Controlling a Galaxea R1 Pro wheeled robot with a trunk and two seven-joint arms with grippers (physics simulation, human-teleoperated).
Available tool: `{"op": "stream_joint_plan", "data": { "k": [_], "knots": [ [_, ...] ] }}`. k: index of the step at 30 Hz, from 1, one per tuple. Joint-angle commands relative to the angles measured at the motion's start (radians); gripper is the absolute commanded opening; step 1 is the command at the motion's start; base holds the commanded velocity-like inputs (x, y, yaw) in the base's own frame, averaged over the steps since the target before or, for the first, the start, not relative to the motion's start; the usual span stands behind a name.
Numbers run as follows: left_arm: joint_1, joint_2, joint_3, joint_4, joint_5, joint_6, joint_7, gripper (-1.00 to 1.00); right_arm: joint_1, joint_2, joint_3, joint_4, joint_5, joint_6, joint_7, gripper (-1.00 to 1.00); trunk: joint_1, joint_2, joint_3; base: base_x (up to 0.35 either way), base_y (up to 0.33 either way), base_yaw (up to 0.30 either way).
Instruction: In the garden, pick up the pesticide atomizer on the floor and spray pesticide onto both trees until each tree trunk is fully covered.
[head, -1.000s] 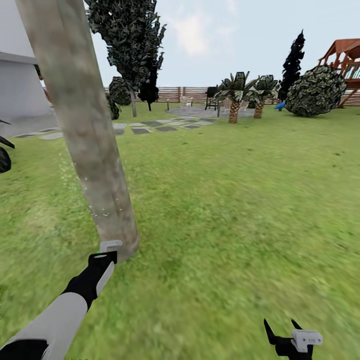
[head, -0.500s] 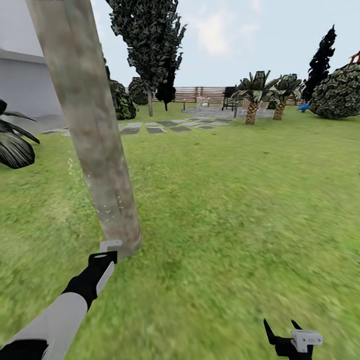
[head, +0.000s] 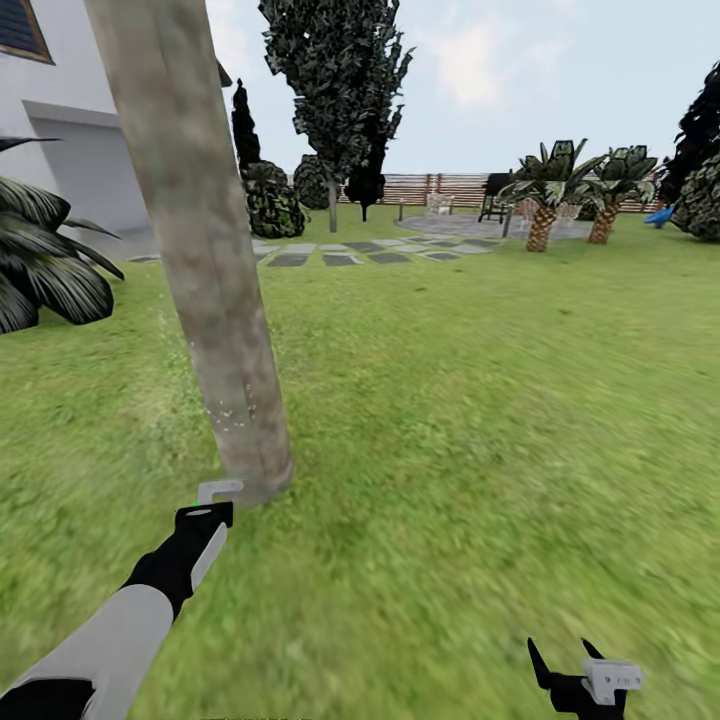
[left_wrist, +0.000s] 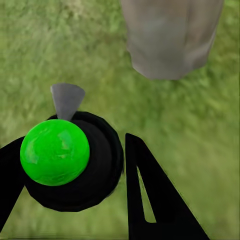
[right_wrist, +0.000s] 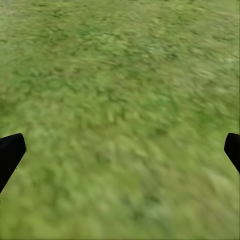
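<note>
A thick grey-brown tree trunk (head: 215, 300) rises just ahead on the left, with fine white specks low on its bark. My left gripper (head: 205, 515) is close to its base, shut on the pesticide atomizer (left_wrist: 55, 152), a black body with a bright green ball top and a grey nozzle that points toward the trunk (left_wrist: 170, 40). Further back a second tree (head: 335, 90) stands by the paving. Low at the right, my right gripper (head: 565, 655) hangs open over bare grass, and its dark fingertips (right_wrist: 11, 152) hold nothing.
A white house (head: 60, 120) and a broad-leaved plant (head: 40, 260) stand at the left. Stepping stones (head: 340, 255) lead to a patio before the slat fence (head: 450, 188). Two small palms (head: 545, 195) and dark bushes (head: 270, 200) stand far back. Lawn spreads to the right.
The whole view has swung left, so the trunk, trees and palms sit further right in the picture and more of the house shows. Both arms keep their places.
</note>
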Motion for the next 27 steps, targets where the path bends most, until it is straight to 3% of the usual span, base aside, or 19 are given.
{"op": "stream_joint_plan", "data": {
  "k": [1, 6, 10, 12, 16, 17, 19, 25, 27],
  "knots": [
    [0.0, 0.002, -0.003, -0.001, 0.01, 0.004, 0.004, -1.0, -0.002, 0.001, -0.008, -0.001, 0.007, -0.004, 0.007, 1.0, 0.0, 0.0, -0.001, 0.0, -0.023, 0.205],
    [-0.003, 0.004, -0.006, -0.018, 0.01, -0.001, -0.004, -1.0, -0.002, 0.001, -0.007, -0.002, 0.007, -0.004, 0.007, 1.0, 0.0, 0.0, -0.001, 0.0, -0.004, 0.117],
    [-0.022, -0.025, -0.023, -0.023, 0.001, 0.003, -0.009, -1.0, -0.002, 0.001, -0.006, -0.002, 0.007, -0.004, 0.007, 1.0, 0.0, 0.0, -0.001, 0.0, 0.0, 0.004],
    [-0.019, -0.039, -0.057, -0.086, 0.001, 0.013, -0.011, -1.0, -0.002, 0.001, -0.005, -0.004, 0.007, -0.004, 0.007, 1.0, 0.0, 0.0, -0.001, 0.0, 0.0, 0.0],
    [-0.025, -0.044, -0.064, -0.142, 0.002, 0.042, -0.054, -1.0, -0.002, 0.001, -0.007, -0.005, 0.007, -0.004, 0.007, 1.0, 0.0, 0.0, -0.001, 0.0, 0.0, 0.0],
    [-0.039, -0.049, -0.063, -0.173, 0.002, 0.09, -0.079, -1.0, -0.002, 0.001, -0.007, -0.005, 0.007, -0.004, 0.007, 1.0, 0.0, 0.0, -0.001, 0.0, 0.0, 0.0],
    [-0.049, -0.043, -0.06, -0.231, 0.006, 0.164, -0.096, -1.0, -0.002, 0.001, -0.007, -0.005, 0.007, -0.004, 0.007, 1.0, 0.0, 0.0, -0.001, 0.0, 0.0, 0.0],
    [-0.045, 0.001, -0.057, -0.266, 0.01, 0.195, -0.102, -1.0, -0.002, 0.001, -0.007, -0.005, 0.007, -0.004, 0.007, 1.0, 0.0, 0.0, -0.001, -0.135, 0.035, 0.0],
    [-0.057, -0.054, -0.063, -0.29, 0.003, 0.217, -0.099, -1.0, -0.002, 0.001, -0.007, -0.005, 0.007, -0.004, 0.007, 1.0, 0.0, 0.0, -0.001, -0.007, 0.002, 0.0]
  ]
}}
